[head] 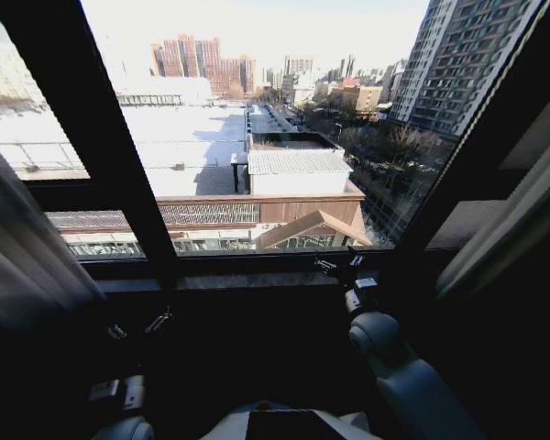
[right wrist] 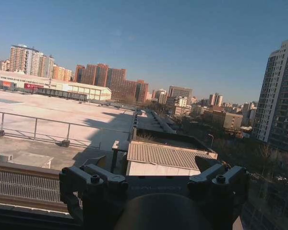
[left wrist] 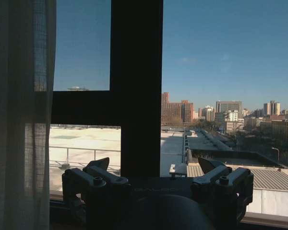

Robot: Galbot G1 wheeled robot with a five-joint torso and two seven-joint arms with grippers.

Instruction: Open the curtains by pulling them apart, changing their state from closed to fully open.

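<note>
- Left gripper [left wrist: 156, 175] sits nearest the lens, jaws spread and empty; the left curtain [left wrist: 19, 115] hangs just to its outer side, not touching.
- Right gripper [head: 341, 266] is raised at the sill, released, with the right curtain [head: 504, 220] well off to its outer side.
- The fabric looks sheer, light and limp; a pinch on an edge fold would likely hold best.
- Both panels appear drawn aside from the window frame [head: 101, 156].

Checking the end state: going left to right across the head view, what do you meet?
Left curtain → left gripper, open → dark window-frame bar → right gripper, open → right curtain.
</note>
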